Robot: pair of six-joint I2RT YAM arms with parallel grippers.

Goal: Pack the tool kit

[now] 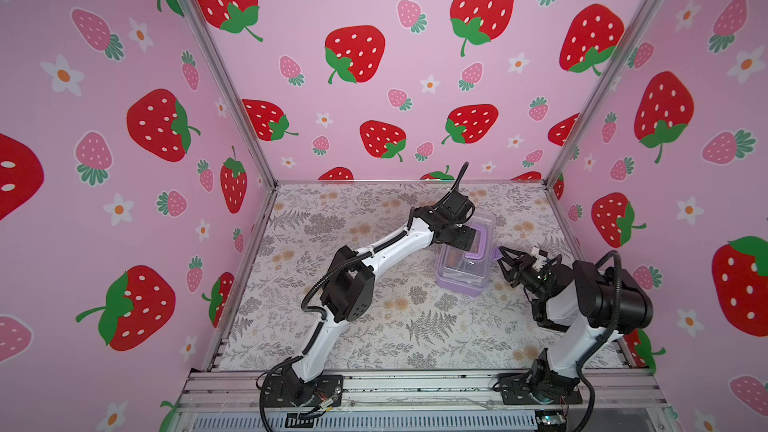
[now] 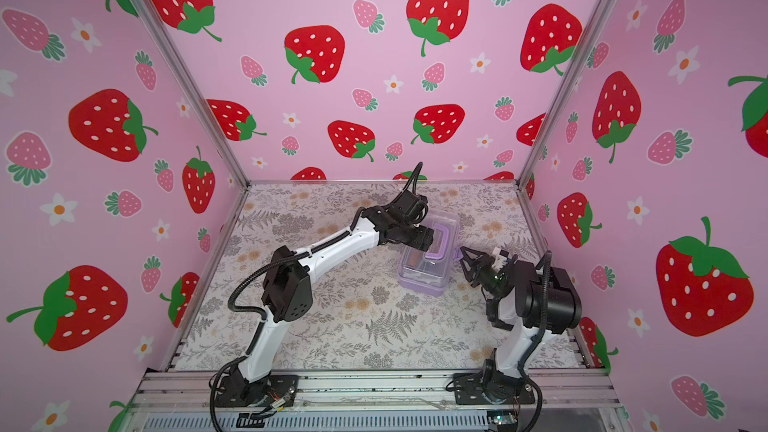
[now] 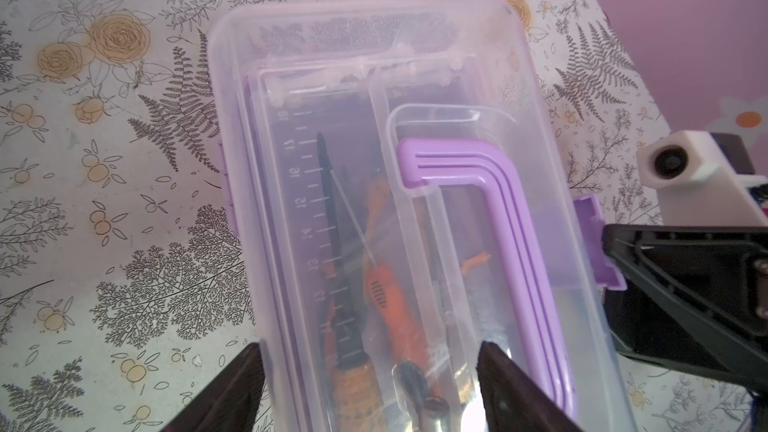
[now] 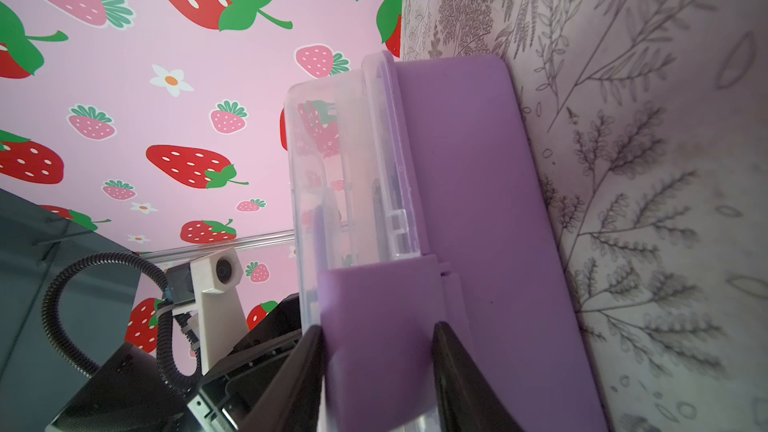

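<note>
**A:** Where is the box to be found?

**B:** The box (image 1: 459, 280) is set on the table (image 1: 374, 326), right of the middle in both top views, between the two grippers. Its lid (image 3: 374, 56) is down and the handle (image 3: 498, 184) is folded flat. Orange-handled tools (image 3: 386, 297) are seen inside through the clear plastic.

**A:** Why is the left gripper (image 3: 370, 347) placed over the lid?

**B:** Its jaws are spread wide and nothing is held. It is judged that the lid is meant to be pressed down, or the box steadied, while the side is worked. Contact with the lid cannot be confirmed.

**A:** And the right gripper (image 4: 378, 326)?

**B:** It is set low at the box's side, with the latch (image 4: 374, 292) framed between its jaws. The fingers lie close against it, but whether it is pinched cannot be told. The latch stands out from the wall, so it is probably meant to be snapped shut and the packing finished.
</note>
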